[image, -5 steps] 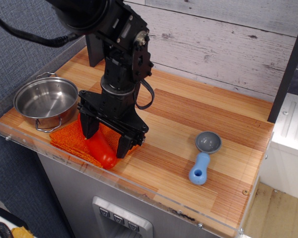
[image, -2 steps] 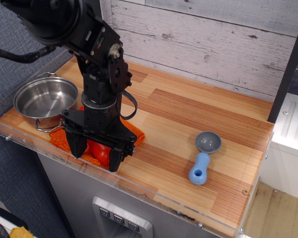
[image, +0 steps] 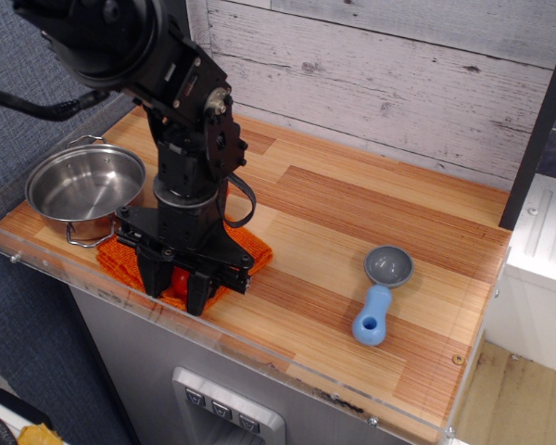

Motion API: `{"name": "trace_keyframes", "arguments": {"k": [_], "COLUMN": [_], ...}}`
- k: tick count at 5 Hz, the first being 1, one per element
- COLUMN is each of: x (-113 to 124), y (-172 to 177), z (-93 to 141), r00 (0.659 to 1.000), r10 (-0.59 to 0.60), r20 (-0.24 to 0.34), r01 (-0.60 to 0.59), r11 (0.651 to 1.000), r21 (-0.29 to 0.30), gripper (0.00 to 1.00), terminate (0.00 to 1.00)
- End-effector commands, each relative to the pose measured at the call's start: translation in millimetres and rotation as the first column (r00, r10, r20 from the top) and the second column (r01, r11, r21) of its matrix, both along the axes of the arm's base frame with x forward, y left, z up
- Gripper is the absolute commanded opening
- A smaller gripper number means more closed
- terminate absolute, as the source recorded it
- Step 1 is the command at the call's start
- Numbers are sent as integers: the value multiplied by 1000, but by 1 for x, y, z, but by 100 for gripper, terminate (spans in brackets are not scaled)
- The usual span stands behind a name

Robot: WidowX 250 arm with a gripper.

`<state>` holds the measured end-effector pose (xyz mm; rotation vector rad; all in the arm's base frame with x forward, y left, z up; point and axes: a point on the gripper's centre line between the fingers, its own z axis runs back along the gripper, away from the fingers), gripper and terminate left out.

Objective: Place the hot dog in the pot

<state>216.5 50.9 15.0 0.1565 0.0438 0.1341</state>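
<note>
The glossy red-orange hot dog (image: 180, 280) lies on the orange knitted cloth (image: 250, 248) near the front edge of the counter; only a small part shows between my fingers. My black gripper (image: 176, 289) is down over it, its fingers closed in tight against both sides of the hot dog. The shiny steel pot (image: 83, 190) with wire loop handles stands empty at the left, just beside the cloth and to the left of my gripper.
A grey-bowled scoop with a blue handle (image: 380, 295) lies at the right of the wooden counter. A clear plastic rim (image: 37, 264) runs along the front and left edges. A grey plank wall stands behind.
My gripper moved left and down over the hot dog, then its fingers drew together around it. The hot dog is now mostly hidden between the fingers.
</note>
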Motion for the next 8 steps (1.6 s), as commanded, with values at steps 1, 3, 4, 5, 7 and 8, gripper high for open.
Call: {"name": "trace_keyframes", "arguments": {"k": [1, 3, 4, 5, 7, 8], "x": [9, 14, 10, 7, 12, 27], "y": [-6, 2, 18, 44, 57, 32], "z": [32, 103, 122, 131, 93, 73], "r00": [997, 961, 943, 932, 945, 971], "r10": [-21, 22, 78, 146, 199, 114], "r20": [78, 276, 323, 331, 258, 209], "r01": [19, -26, -81, -152, -188, -103], "r11": [1000, 1000, 997, 988, 980, 993], "r21": [20, 10, -4, -9, -66, -63], "gripper": [0, 0, 0, 0, 0, 100], "terminate": [0, 0, 0, 0, 0, 0]}}
